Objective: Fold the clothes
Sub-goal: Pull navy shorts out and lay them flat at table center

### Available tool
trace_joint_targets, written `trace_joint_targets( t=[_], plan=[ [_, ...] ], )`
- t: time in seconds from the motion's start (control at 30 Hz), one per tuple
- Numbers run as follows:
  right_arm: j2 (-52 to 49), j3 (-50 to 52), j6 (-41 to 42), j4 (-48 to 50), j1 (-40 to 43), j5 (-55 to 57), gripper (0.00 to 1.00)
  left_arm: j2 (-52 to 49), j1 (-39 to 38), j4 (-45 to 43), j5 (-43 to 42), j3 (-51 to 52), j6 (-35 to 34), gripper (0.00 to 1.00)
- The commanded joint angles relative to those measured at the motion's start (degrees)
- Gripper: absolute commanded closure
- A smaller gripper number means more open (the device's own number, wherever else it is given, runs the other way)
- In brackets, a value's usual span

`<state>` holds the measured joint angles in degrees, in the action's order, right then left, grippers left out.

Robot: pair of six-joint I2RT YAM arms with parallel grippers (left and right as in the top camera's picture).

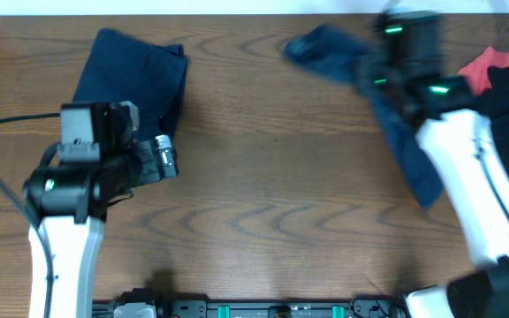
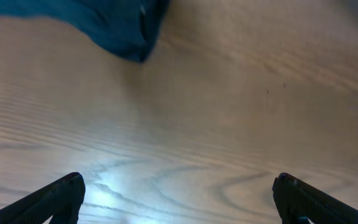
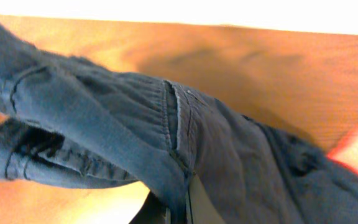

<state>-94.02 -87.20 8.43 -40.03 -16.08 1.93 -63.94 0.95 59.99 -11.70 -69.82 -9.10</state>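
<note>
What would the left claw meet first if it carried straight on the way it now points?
Most likely the bare table: the open left claw angles down at wood, with nothing between its fingers. The folded navy garment lies off to one side of that line, though depth is hard to judge.

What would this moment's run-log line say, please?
left gripper: jaws open | right gripper: jaws shut on navy shorts | folded navy garment: far-left

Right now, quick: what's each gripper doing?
Left gripper: open, holding nothing.
Right gripper: closed on the navy shorts.
</note>
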Motion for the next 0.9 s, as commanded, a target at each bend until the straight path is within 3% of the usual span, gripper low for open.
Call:
trace_joint_targets(
  t=[0.0, 0.17, 0.2, 0.37, 0.53, 0.63, 0.77, 0.87],
  plan=[
    [-5.5, 0.0, 2.5, -0.5, -7.5, -0.7, 0.99, 3.6, 0.0, 0.2, 3.9, -1.7, 0.5, 0.02],
    [-9.7, 0.0, -0.7, -0.6, -18.7, 1.8, 0.98, 7.1, 0.0, 0.2, 3.8, -1.7, 0.5, 0.02],
    [-9.8, 0.0, -2.0, -0.6, -20.9, 3.4, 0.95, 7.4, 0.0, 0.2, 3.8, -1.7, 0.5, 0.02],
    [-8.3, 0.0, -2.6, -1.6, -26.3, 16.5, 0.44, 7.2, 0.0, 0.6, 3.8, -1.7, 0.5, 0.02],
    [-5.9, 0.0, 0.7, -3.0, -22.1, 17.6, 0.21, 4.9, -0.1, 1.4, 3.3, -1.7, 0.5, 0.02],
    [-5.9, 0.0, 6.5, -6.0, -15.8, 16.4, 0.21, 2.2, -0.1, 1.7, 1.0, -1.7, 0.3, 0.02],
    [-7.7, 0.0, 13.3, -10.7, -5.2, 8.1, 0.37, -2.6, -0.2, 1.7, -4.5, -1.7, 0.3, 0.02],
    [-10.3, 0.1, 18.8, -15.3, 3.9, 3.2, 0.37, -7.0, -0.2, 1.7, -7.0, -1.7, 0.3, 0.02]
  ],
)
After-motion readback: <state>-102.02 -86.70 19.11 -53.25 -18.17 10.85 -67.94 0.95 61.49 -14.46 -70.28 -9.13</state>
